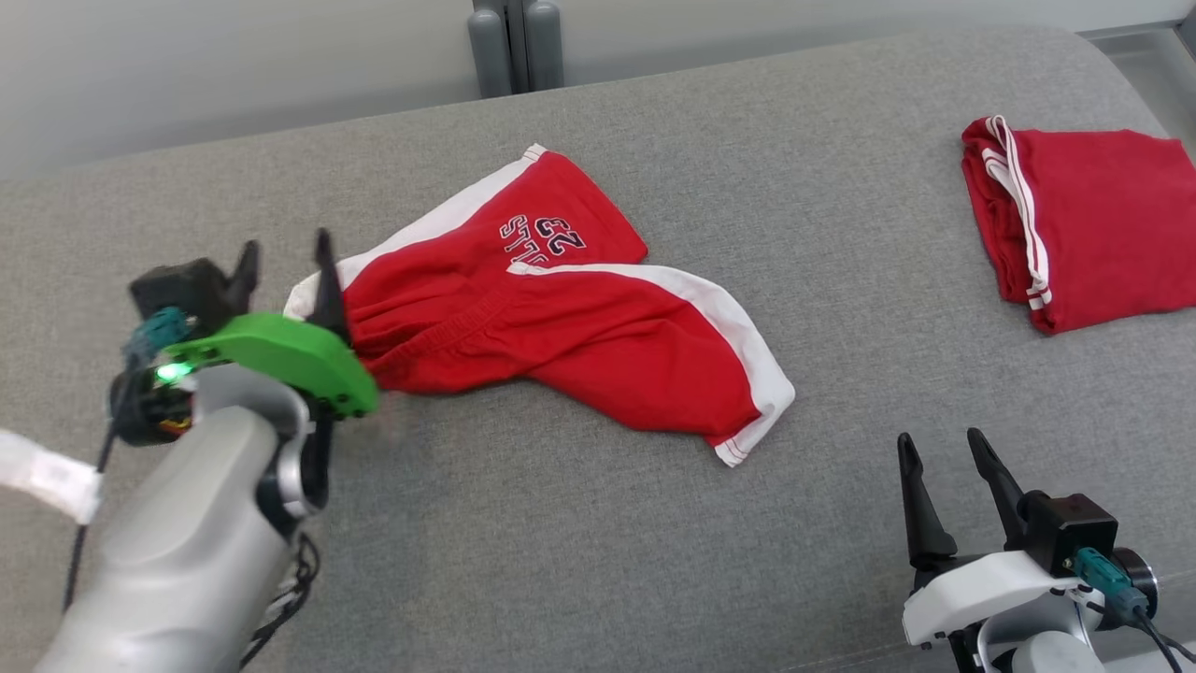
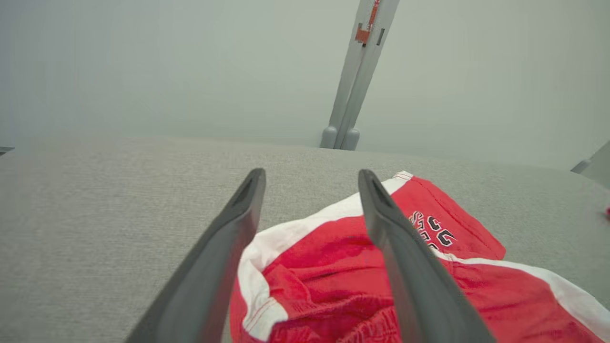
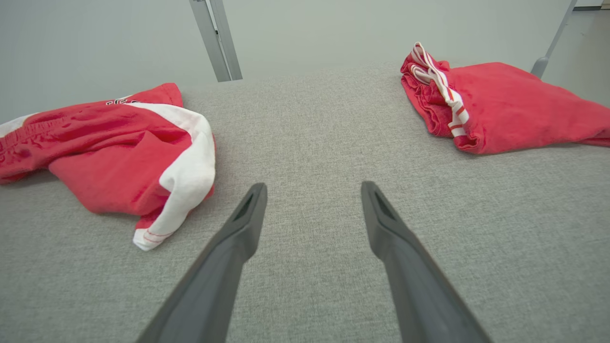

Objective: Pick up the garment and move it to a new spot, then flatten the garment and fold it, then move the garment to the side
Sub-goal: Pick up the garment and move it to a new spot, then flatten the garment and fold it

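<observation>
The red-and-white basketball shorts (image 1: 561,327) lie crumpled on the grey padded surface (image 1: 598,579). Their long axis runs from the waistband (image 1: 439,327) at left to a white-trimmed leg hem (image 1: 747,439) at right. The left gripper (image 1: 285,271) sits at the waistband end, jaws spread, gripping nothing. The right gripper (image 1: 944,491), likewise spread and empty, stands near the hem, apart from it. Open room lies nearward of the shorts; a folded red garment (image 1: 1093,224) lies well right.
</observation>
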Tool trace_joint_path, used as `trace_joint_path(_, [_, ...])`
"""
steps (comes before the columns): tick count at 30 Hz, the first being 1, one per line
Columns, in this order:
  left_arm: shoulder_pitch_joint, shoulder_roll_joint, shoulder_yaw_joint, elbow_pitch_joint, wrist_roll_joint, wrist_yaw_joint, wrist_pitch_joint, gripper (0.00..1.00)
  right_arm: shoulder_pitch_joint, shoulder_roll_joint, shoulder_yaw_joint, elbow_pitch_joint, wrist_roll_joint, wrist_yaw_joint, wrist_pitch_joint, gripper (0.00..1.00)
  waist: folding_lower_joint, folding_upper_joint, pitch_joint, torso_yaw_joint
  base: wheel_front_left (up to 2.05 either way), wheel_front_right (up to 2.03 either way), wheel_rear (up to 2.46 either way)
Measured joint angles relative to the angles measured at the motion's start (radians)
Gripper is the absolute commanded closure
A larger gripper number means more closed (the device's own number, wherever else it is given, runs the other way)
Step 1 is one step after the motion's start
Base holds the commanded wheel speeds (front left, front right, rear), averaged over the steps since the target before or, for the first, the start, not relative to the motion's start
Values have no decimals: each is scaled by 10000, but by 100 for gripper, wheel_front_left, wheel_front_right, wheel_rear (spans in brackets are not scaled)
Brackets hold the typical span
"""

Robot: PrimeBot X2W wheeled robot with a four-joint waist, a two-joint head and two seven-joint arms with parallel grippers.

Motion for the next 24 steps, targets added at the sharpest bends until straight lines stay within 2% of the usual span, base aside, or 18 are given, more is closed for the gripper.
trace_joint_path(5, [-912,-867,-675,-188,109,-284,1104,0,-188,0,337,-48,44,0,0,0,0,0,312,-71,0,0,0])
trace_joint_path(9, [-1655,-1352,-1154,510,109,-633,2084,0,-672,8,606,-71,109,0,0,0,0,0,726,-282,0,0,0])
trace_joint_path(14, [-1943,-1793,-1325,1530,-552,-1490,3524,0,-779,0,539,15,217,0,0,0,0,0,1106,-802,0,0,0])
trace_joint_path(18, [-2112,-1628,-1476,2263,-612,-1795,4046,0,-682,-2,510,86,244,0,0,0,0,0,1248,-1182,0,0,0])
trace_joint_path(24, [-2210,-1599,-1415,2880,-627,-1977,3939,0,-617,-4,523,121,314,0,0,0,0,0,1171,-1426,0,0,0])
